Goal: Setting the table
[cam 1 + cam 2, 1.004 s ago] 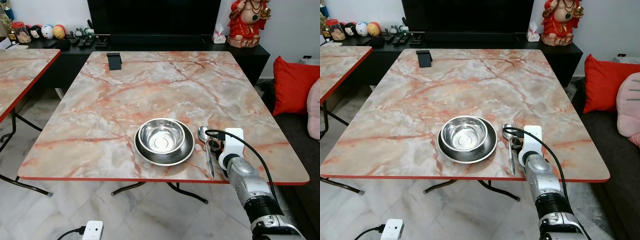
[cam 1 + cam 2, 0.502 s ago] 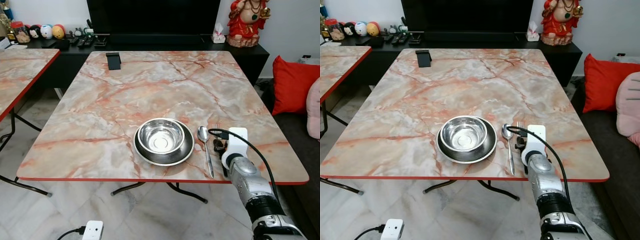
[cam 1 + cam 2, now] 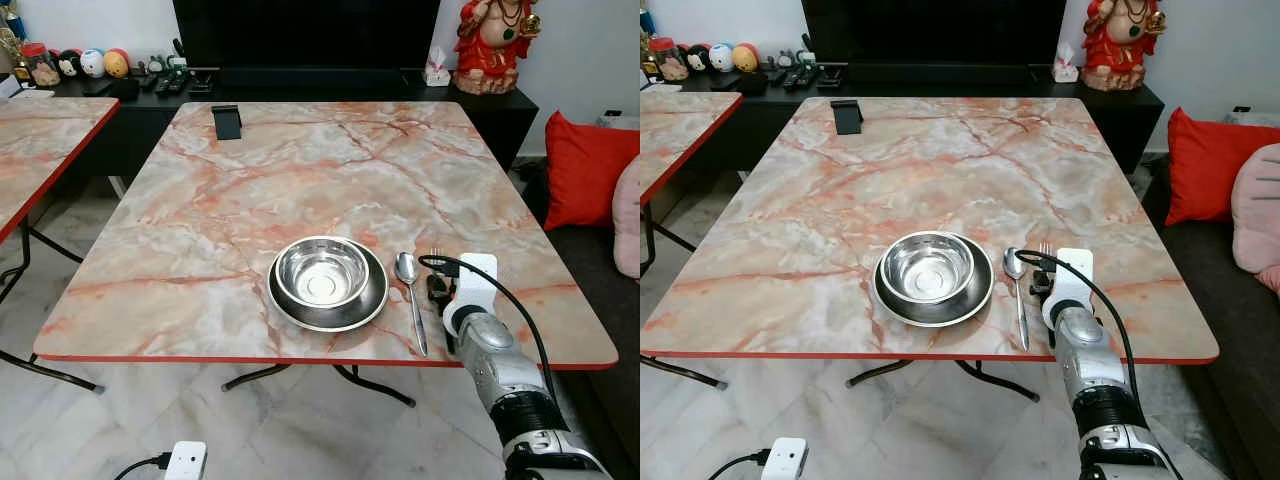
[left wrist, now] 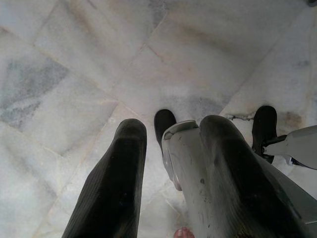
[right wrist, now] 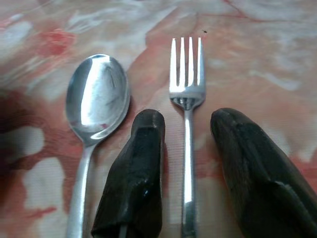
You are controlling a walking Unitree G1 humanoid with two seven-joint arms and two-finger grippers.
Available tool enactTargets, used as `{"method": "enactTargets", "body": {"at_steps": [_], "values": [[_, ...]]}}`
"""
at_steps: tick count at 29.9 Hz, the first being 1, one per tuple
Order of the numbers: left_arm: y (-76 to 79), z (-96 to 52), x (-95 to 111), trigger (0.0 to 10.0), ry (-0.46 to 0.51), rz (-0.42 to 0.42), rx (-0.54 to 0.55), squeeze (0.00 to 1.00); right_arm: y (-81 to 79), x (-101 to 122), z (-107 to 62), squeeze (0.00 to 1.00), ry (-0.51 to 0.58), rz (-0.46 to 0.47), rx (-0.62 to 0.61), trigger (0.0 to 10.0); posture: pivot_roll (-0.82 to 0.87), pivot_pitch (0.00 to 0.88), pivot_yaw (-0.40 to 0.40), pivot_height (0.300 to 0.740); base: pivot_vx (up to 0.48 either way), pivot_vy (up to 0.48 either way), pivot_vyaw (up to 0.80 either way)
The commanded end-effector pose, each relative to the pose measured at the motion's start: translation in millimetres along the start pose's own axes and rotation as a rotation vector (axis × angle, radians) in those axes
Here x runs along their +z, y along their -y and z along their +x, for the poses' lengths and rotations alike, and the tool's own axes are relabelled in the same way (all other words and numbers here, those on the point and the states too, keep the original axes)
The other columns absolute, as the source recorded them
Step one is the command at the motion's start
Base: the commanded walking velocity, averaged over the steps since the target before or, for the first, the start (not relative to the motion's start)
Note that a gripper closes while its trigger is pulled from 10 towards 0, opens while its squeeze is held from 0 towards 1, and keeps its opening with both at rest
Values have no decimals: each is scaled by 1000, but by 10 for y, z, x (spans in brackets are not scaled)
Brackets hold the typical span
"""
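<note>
A steel bowl (image 3: 322, 270) sits in a dark steel plate (image 3: 373, 304) near the front edge of the marble table (image 3: 300, 180). To its right lie a spoon (image 3: 407, 268) and then a fork (image 3: 1045, 247), side by side. My right gripper (image 3: 437, 290) rests low over the fork's handle. In the right wrist view the fork (image 5: 186, 74) lies flat between the two open fingers (image 5: 141, 163), and the spoon (image 5: 98, 94) is just outside them. My left gripper (image 4: 173, 124) hangs open over the floor.
A black stand (image 3: 228, 120) is at the table's far left corner. A second marble table (image 3: 40, 140) stands to the left, and a red cushion (image 3: 585, 170) on a sofa to the right. The white camera housing of my left gripper hangs over the tiled floor.
My right arm has shifted slightly to the right along the table's front edge. The fork's tines now show beyond the gripper. Bowl, plate and spoon have not moved.
</note>
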State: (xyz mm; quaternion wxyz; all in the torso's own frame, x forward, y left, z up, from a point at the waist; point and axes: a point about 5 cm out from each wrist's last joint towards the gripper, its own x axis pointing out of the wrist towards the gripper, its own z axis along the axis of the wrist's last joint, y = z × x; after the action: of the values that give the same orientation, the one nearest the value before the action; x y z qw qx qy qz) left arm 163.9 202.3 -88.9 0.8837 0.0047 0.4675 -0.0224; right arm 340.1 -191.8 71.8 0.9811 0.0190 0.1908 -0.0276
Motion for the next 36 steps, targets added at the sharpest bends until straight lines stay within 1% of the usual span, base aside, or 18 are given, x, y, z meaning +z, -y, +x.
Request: {"method": "enactTargets", "body": {"at_steps": [1,10,14,16,18,20,21,22,24,27,28,29,30,32,33,34,35,36], "values": [[-13,-7,-38,10000,-23,5,2,0,-20,59,8,0,24,11,8,10000,-2,0,-6,736,0,0,0],[-9,-8,-44,10000,-26,5,-5,0,-20,82,9,0,36,19,16,10000,-4,0,-4,736,0,0,0],[-6,-8,-47,10000,-26,6,-8,0,2,95,9,0,40,21,6,10000,-3,0,-5,736,0,0,0],[-5,-9,-48,10000,-26,5,-9,0,34,136,8,0,66,29,-11,10000,-3,0,-5,736,0,0,0],[-6,-8,-45,10000,-25,4,-10,0,66,246,-1,0,128,49,-21,10000,-2,0,-3,736,0,0,0],[-6,-8,-45,10000,-25,4,-10,0,88,311,-10,0,164,58,-28,10000,-2,0,-3,736,0,0,0],[-8,-9,-45,10000,-26,6,-10,0,104,415,-34,0,231,70,-28,10000,-6,0,-4,736,0,0,0],[-8,-9,-45,10000,-26,6,-10,0,104,415,-34,0,231,70,-28,10000,-6,0,-4,736,0,0,0],[-10,-9,-44,10000,-26,6,-9,0,144,546,-83,0,341,91,-56,10000,-7,0,-4,736,0,0,0],[-9,-8,-41,10000,-24,6,-8,0,206,639,-183,0,476,110,-93,10000,-6,0,-6,736,0,0,0],[-9,-8,-41,10000,-24,6,-8,0,206,639,-183,0,476,110,-93,10000,-6,0,-6,736,0,0,0],[-10,-8,-39,10000,-22,4,-6,0,240,645,-250,0,530,69,-115,10000,-6,0,-6,736,0,0,0],[-9,-7,-38,10000,-20,3,-4,0,319,602,-322,0,557,46,-170,10000,-2,0,-9,736,0,0,0],[-8,-7,-37,10000,-20,2,-2,0,391,566,-374,0,568,35,-219,10000,-2,0,-9,736,0,0,0],[-8,-6,-35,10000,-20,3,-2,0,528,506,-476,0,580,-28,-309,10000,-4,0,-9,736,0,0,0],[-8,-6,-35,10000,-20,3,-2,0,528,506,-476,0,580,-28,-309,10000,-4,0,-9,736,0,0,0],[-9,-6,-32,10000,-20,4,0,0,751,377,-615,0,562,-57,-457,10000,-14,0,-7,736,0,0,0],[-10,-5,-31,10000,-20,5,1,0,823,329,-659,0,549,-57,-508,10000,-14,0,-7,736,0,0,0]]}}
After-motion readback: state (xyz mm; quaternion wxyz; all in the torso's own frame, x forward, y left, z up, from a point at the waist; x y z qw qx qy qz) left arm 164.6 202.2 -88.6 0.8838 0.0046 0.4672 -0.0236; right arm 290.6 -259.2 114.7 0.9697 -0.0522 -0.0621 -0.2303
